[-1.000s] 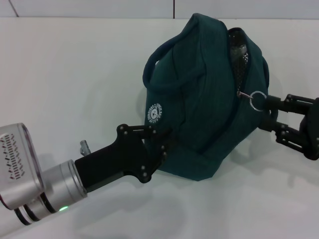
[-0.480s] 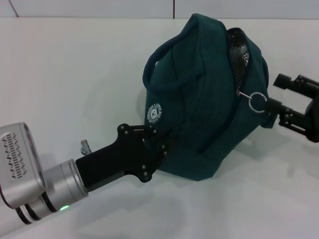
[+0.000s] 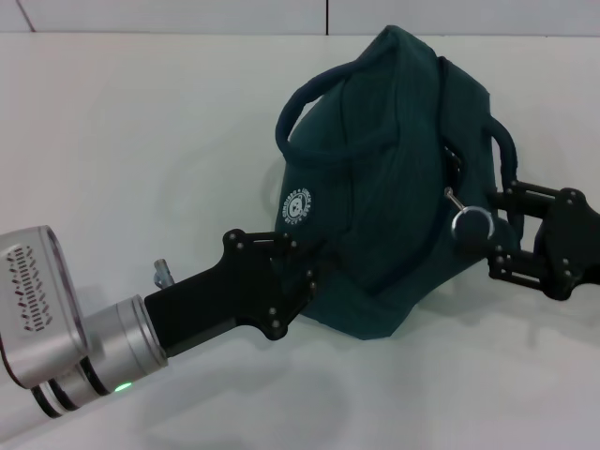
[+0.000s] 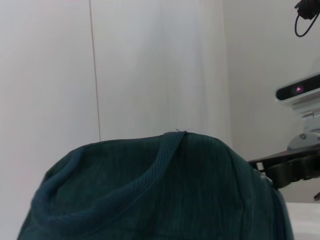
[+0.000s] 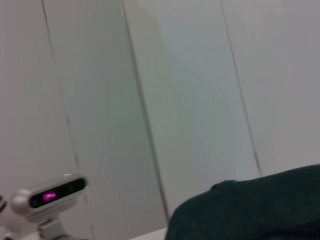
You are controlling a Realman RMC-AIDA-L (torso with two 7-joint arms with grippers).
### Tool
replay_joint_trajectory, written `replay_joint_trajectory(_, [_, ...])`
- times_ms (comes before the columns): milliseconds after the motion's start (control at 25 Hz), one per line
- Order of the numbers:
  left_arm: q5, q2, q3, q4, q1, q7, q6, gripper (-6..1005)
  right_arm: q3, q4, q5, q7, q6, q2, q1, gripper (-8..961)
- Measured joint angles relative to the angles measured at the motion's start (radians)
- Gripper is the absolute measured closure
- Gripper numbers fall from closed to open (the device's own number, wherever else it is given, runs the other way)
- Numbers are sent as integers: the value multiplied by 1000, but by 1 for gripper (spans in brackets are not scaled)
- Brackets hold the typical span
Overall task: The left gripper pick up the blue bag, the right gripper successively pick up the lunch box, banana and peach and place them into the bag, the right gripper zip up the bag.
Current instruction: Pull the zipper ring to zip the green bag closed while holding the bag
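White table (image 3: 112, 141) carries the blue bag (image 3: 384, 187); left gripper (image 3: 305, 281) pinches its base, right gripper (image 3: 487, 246) sits open by the ring pull (image 3: 470, 223) — an off-line tug could jam the zipper.

Right end effector (image 3: 487, 246) partly off-frame

blue bag (image 3: 394, 187) flanked by left gripper (image 3: 305, 281) and right gripper (image 3: 497, 246), bare white table (image 3: 122, 150) leftward
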Motion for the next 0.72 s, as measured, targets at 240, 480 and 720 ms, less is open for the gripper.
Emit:
replay_joint_trajectory(240, [0,0,0,0,0,0,-1,832,8,0,-15,1,-55,-6,-5,343])
replay_joint_trajectory(480, [0,0,0,0,6,0,-1,832,86,-1,-18,-32,-123,1,-40,347])
replay_joint_trajectory(720, [0,-1,3,-1,6,0,0,832,146,-1,-43,-64,-220,6,-75,350])
